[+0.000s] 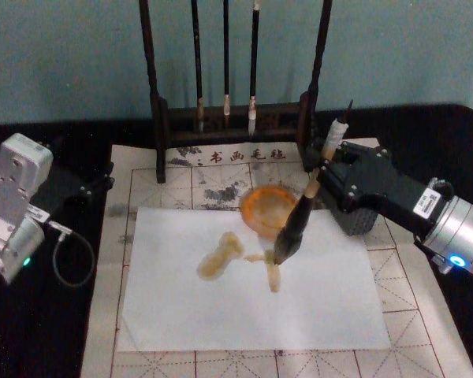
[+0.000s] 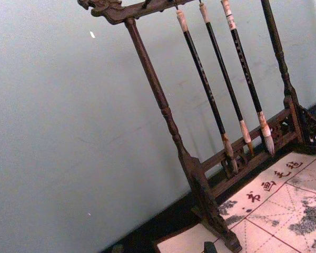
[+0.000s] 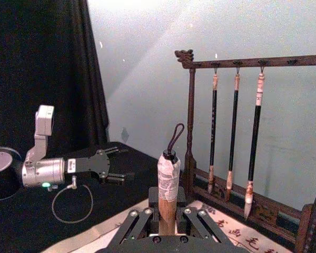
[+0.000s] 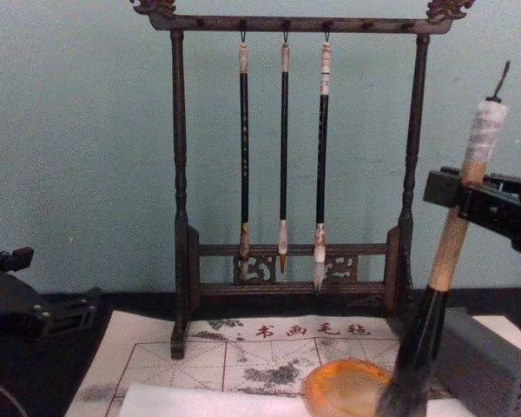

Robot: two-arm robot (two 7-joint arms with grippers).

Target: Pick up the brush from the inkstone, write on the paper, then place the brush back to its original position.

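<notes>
paper (image 1: 221,315), with the left gripper (image 1: 94,183) parked jaws apart off its left, risks a blot or a drag if the right gripper (image 1: 323,163), jaws clamped on the handle of the brush (image 1: 303,201), presses the tuft too hard onto the wet strokes (image 1: 221,258) just beside the inkstone (image 1: 256,206).

The inkstone (image 1: 255,198) sits at the paper's (image 1: 221,311) far edge, on the mat (image 1: 414,319).
</notes>
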